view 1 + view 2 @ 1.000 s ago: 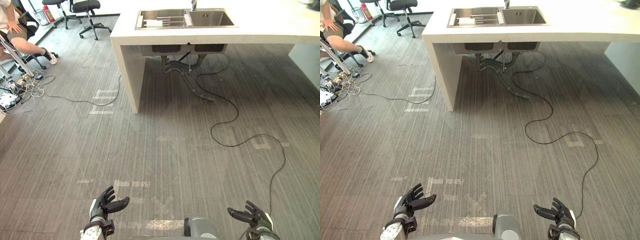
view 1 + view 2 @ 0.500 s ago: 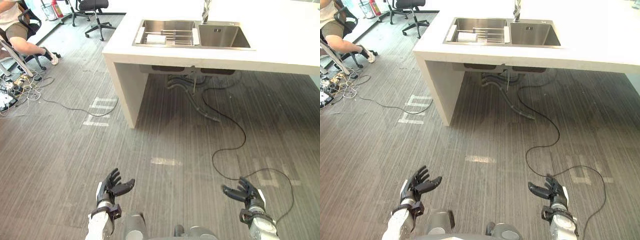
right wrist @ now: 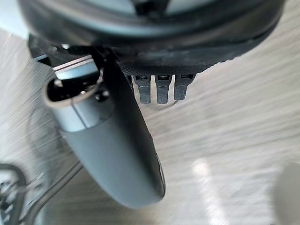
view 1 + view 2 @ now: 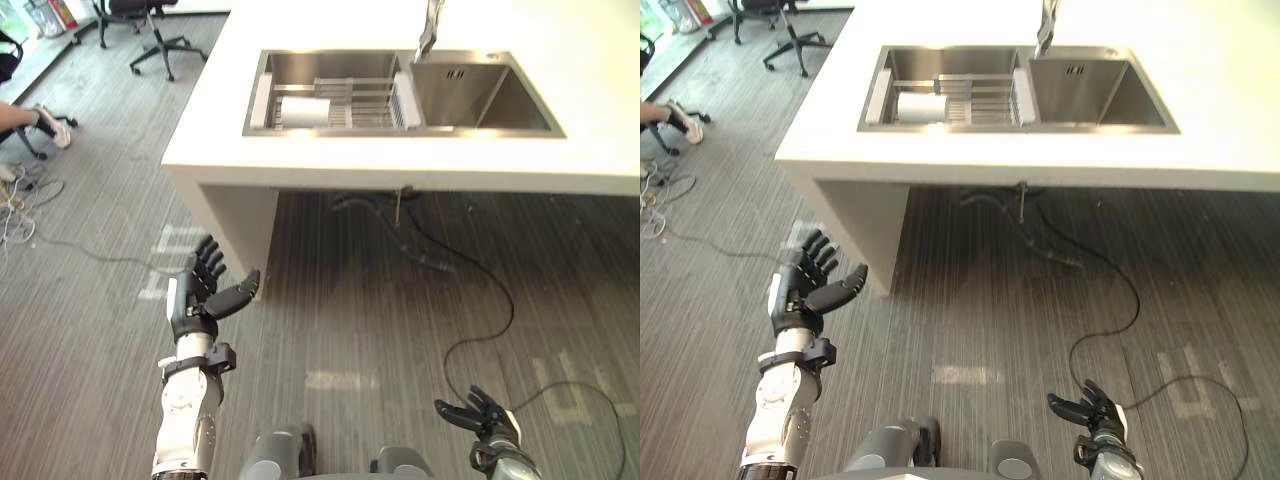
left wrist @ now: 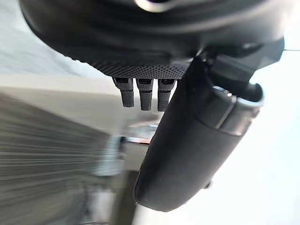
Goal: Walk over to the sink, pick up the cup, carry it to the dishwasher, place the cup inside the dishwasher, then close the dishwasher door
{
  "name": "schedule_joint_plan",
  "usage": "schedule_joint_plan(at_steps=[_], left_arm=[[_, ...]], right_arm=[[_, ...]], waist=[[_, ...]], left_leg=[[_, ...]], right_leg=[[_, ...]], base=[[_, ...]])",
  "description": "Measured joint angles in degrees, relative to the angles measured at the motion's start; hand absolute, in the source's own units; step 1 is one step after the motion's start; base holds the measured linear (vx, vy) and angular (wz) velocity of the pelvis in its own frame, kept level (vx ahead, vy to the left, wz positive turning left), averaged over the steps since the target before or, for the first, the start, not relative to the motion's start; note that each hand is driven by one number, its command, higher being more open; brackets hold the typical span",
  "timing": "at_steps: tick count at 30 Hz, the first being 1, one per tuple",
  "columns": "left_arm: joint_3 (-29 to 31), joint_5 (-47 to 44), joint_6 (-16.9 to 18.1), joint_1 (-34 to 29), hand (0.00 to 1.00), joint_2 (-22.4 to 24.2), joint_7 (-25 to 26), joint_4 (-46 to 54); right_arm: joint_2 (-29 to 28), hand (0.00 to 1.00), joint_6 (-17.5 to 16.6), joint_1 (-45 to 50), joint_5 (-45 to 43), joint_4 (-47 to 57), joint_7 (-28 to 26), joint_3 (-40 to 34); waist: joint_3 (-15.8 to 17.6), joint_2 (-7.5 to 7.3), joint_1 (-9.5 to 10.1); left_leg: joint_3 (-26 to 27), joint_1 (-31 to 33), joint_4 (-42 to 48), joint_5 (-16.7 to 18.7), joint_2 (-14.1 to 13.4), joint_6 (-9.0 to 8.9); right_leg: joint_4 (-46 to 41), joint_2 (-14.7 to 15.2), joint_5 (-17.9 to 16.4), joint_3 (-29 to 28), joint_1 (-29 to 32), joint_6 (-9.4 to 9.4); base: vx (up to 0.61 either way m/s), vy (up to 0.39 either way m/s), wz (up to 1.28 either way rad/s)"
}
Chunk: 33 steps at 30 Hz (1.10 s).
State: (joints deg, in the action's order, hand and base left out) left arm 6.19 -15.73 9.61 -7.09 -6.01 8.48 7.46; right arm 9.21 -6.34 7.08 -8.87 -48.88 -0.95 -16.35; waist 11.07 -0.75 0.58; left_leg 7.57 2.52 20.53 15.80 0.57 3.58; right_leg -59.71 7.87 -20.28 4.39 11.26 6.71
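Note:
A white cup [image 4: 303, 110] lies on its side on a wire rack in the left basin of a steel double sink [image 4: 480, 100], set in a white counter [image 4: 300, 165]. My left hand [image 4: 200, 295] is raised, open, fingers spread, just below the counter's near left corner and holds nothing. Low over the floor at the lower right, my right hand [image 4: 480, 418] is open and empty too. Both hands are well short of the cup. In their wrist views the left hand [image 5: 187, 140] and right hand [image 3: 117, 150] show straight fingers.
A tap [image 4: 430, 28] rises between the basins. Hoses and a black cable [image 4: 470, 330] trail on the grey floor under the counter. Office chairs [image 4: 140, 20] and a seated person's foot [image 4: 40, 118] are at the far left, with loose wires [image 4: 15, 200] nearby.
The camera has moved closer to the counter, so the sink looks larger and nearer. My left hand has risen toward the counter's corner; my right hand has stayed at about the same height.

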Motion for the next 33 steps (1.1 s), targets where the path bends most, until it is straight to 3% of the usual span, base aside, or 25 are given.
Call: schedule_joint_plan(at_steps=[1, 3, 4, 5, 6, 7, 9, 11, 13, 15, 16, 17, 18, 19, 20, 21, 23, 26, 31, 32, 33], left_arm=[[-0.12, 0.01, 1.27, 0.4, 0.9, -0.03, 0.52, 3.26], [-0.08, 0.2, 3.55, 2.22, 0.9, -0.04, 1.66, 5.75], [0.27, 0.87, 4.72, 4.15, 0.9, -0.17, 2.72, 6.08], [0.82, 1.9, 5.48, 5.47, 0.9, -0.37, 3.54, 6.01], [1.39, 2.61, 5.8, 6.34, 0.9, -0.51, 4.44, 5.77], [1.53, 3.63, 5.6, 6.3, 0.9, -0.07, 5.85, 5.23], [1.96, 5.09, 5.39, 7.22, 0.9, -0.39, 6.54, 4.88], [0.8, 6.31, 4.9, 8.92, 0.9, 0.06, 6.32, 4.36], [0.12, 6.77, 5.06, 9.06, 0.9, -0.83, 6.03, 4.49], [-0.44, 6.82, 5.06, 9.75, 0.9, -1.84, 5.54, 4.49], [-0.69, 7.0, 5.06, 10.75, 0.9, -2.41, 4.83, 4.48], [-1.02, 7.28, 5.06, 11.14, 0.9, -2.88, 4.69, 4.49], [-1.33, 8.79, 5.08, 11.67, 0.9, -4.48, 4.19, 4.41], [-1.61, 9.36, 5.07, 11.96, 0.9, -5.18, 3.87, 4.19], [-2.43, 10.28, 5.06, 12.71, 0.9, -6.12, 3.65, 3.58], [-3.41, 11.15, 5.03, 13.25, 0.9, -8.05, 3.08, 2.65], [-5.72, 11.58, 4.3, 13.73, 0.9, -10.93, 1.75, 0.01], [-8.59, 14.28, 2.43, 13.78, 0.9, -14.55, -0.54, -3.67], [-11.9, 20.26, 1.88, 16.14, 0.9, -20.47, -4.38, -5.04], [-12.63, 24.79, 1.73, 20.8, 0.9, -24.52, -7.15, -15.1], [-12.63, 24.79, 1.73, 20.8, 0.9, -24.51, -7.15, -15.1]], right_arm=[[-0.37, 0.9, -0.04, 0.48, 0.01, 1.02, -0.42, 0.85], [-0.4, 0.9, -0.06, 1.31, 0.02, 2.45, -1.08, 1.19], [-0.38, 0.9, -0.09, 2.39, 0.02, 3.34, -1.09, 1.19], [-0.27, 0.9, -0.11, 2.74, 0.03, 3.31, -1.12, 1.18], [0.16, 0.9, -0.1, 3.29, 0.04, 3.04, -1.08, 1.18], [1.77, 0.9, -0.09, 3.6, 0.07, 2.31, -1.0, 1.17], [2.51, 0.9, 0.06, 3.59, 0.07, 2.79, -1.05, 0.92], [2.43, 0.9, 0.23, 6.02, 0.0, 6.16, -1.44, 1.75], [2.58, 0.9, -0.17, 7.37, -0.11, 9.52, -1.4, 2.98], [2.6, 0.9, -1.01, 7.4, -0.23, 11.13, -1.63, 3.21], [2.62, 0.9, -1.32, 7.36, -0.33, 11.44, -1.67, 3.21], [2.6, 0.9, -1.33, 7.32, -0.4, 11.36, -1.67, 3.24], [2.51, 0.9, -1.32, 7.08, -0.51, 10.91, -1.73, 3.25], [2.52, 0.9, -1.32, 7.14, -0.52, 10.75, -1.73, 3.24], [2.77, 0.9, -1.31, 7.4, -0.52, 10.4, -1.75, 3.22], [2.52, 0.9, -0.96, 6.98, -0.52, 8.56, -1.84, 3.22], [1.62, 0.9, -0.63, 7.11, -0.5, 7.36, -2.19, 3.21], [1.6, 0.9, -0.62, 7.18, -0.5, 6.58, -2.68, 3.16], [1.26, 0.9, -0.66, 6.35, -0.49, 6.59, -3.52, 3.14], [1.67, 0.9, -0.66, 6.87, -0.46, 1.06, -4.3, 1.38], [1.67, 0.9, -0.66, 6.87, -0.46, 1.06, -4.3, 1.38]], waist=[[0.05, 0.09, -0.27], [0.11, 0.83, -0.85], [-0.22, 1.35, -1.67], [-0.64, 0.71, -2.1], [-0.8, 0.71, -3.0], [-1.33, 3.45, -2.76], [-1.37, 3.69, -2.46], [-1.09, 3.76, -3.08], [-1.19, 3.78, -2.47], [-1.9, 3.55, -1.99], [-2.32, 3.73, -1.56], [-2.46, 3.71, -1.34], [-2.53, 3.69, -1.35], [-2.6, 3.81, -1.42], [-3.02, 4.49, -1.42], [-3.57, 4.39, -1.54], [-3.96, 2.95, -1.69], [-3.91, 2.06, -1.86], [-4.45, 0.96, -2.52], [-6.07, 0.62, -4.43], [-6.07, 0.62, -4.42]], left_leg=[[-0.54, -3.21, -1.88, 1.0, -1.01, -0.86], [-1.77, -6.93, -3.21, 2.91, -2.91, -2.41], [-3.23, -8.48, -3.69, 4.02, -4.09, -3.71], [-3.63, -9.39, -3.72, 4.79, -4.63, -4.83], [-4.21, -10.32, -3.13, 5.88, -5.28, -6.43], [-5.28, -10.52, -1.61, 5.98, -7.86, -7.27], [-5.49, -10.34, 1.84, 2.13, -8.8, -8.78], [-5.51, -4.16, 20.95, -6.66, -11.92, -9.53], [-2.66, 0.98, 33.9, -5.4, -15.17, -9.35], [0.2, 5.71, 35.24, -3.01, -17.45, -9.55], [1.33, 7.95, 31.52, -1.85, -18.09, -8.99], [1.58, 8.47, 28.23, -1.57, -17.86, -8.5], [1.59, 8.91, 17.95, -1.58, -16.15, -7.97], [1.12, 8.74, 12.4, -3.49, -14.88, -7.71], [-0.27, 8.37, 5.03, -10.41, -13.45, -6.87], [-0.97, 7.36, 2.5, -10.49, -12.89, -9.26], [-0.61, 5.73, -1.55, -10.33, -11.15, -9.29], [0.94, 3.41, -4.66, -10.62, -9.5, -8.86], [3.23, 2.74, -7.43, -11.6, -9.03, -8.84], [3.27, -1.71, -25.29, -23.14, -4.08, -5.62], [3.27, -1.71, -25.29, -23.14, -4.08, -5.62]], right_leg=[[1.97, -0.83, -0.86, 1.43, 3.68, -1.63], [9.94, -2.42, -1.08, 2.06, 8.3, -2.35], [18.66, -3.19, 0.26, 1.14, 10.85, -2.73], [26.08, -3.56, 3.69, -0.96, 11.65, -3.09], [28.88, -3.8, 13.71, -1.07, 11.24, -3.87], [28.56, -6.01, 13.04, 0.04, 9.66, -5.79], [26.6, -6.27, 10.46, 0.88, 8.5, -8.09], [32.46, -7.19, 8.99, 2.9, -1.13, -9.28], [38.3, -8.31, 8.91, 2.88, -8.42, -9.39], [42.2, -8.44, 8.92, 2.87, -12.16, -9.38], [43.69, -8.37, 8.91, 2.78, -13.72, -9.38], [44.16, -8.23, 8.91, 2.53, -14.26, -9.38], [44.7, -7.65, 8.83, 2.17, -15.17, -9.22], [44.49, -7.48, 8.5, 2.03, -15.21, -8.64], [44.04, -7.58, 7.71, 1.65, -15.11, -7.35], [43.1, -7.71, 5.87, 0.72, -14.95, -6.04], [42.6, -6.5, 5.76, -1.06, -14.04, -5.95], [42.68, -5.16, 5.74, -3.66, -14.07, -5.87], [43.26, -4.87, 5.81, -6.87, -12.32, -4.81], [50.95, -2.0, 12.44, -8.99, -10.65, -0.85], [50.95, -2.0, 12.44, -8.99, -10.65, -0.85]], base=[[0.47, -0.128, 0.11], [0.48, -0.168, 0.32], [0.51, -0.227, 0.59], [0.53, -0.243, 0.77], [0.57, -0.259, 0.46], [0.58, -0.255, 0.26], [0.6, -0.283, 0.23], [0.58, -0.29, 0.57], [0.38, -0.155, 0.07], [0.3, -0.084, -0.06], [0.21, -0.004, -0.03], [0.25, 0.044, -0.08], [0.22, 0.099, -0.09], [0.22, 0.116, -0.06], [0.2, 0.15, -0.06], [0.2, 0.137, -0.05], [0.18, 0.14, -0.01], [0.09, 0.115, -0.11], [0.0, 0.027, -0.2], [-0.01, -0.009, -0.11], [0.0, 0.0, 0.0]])
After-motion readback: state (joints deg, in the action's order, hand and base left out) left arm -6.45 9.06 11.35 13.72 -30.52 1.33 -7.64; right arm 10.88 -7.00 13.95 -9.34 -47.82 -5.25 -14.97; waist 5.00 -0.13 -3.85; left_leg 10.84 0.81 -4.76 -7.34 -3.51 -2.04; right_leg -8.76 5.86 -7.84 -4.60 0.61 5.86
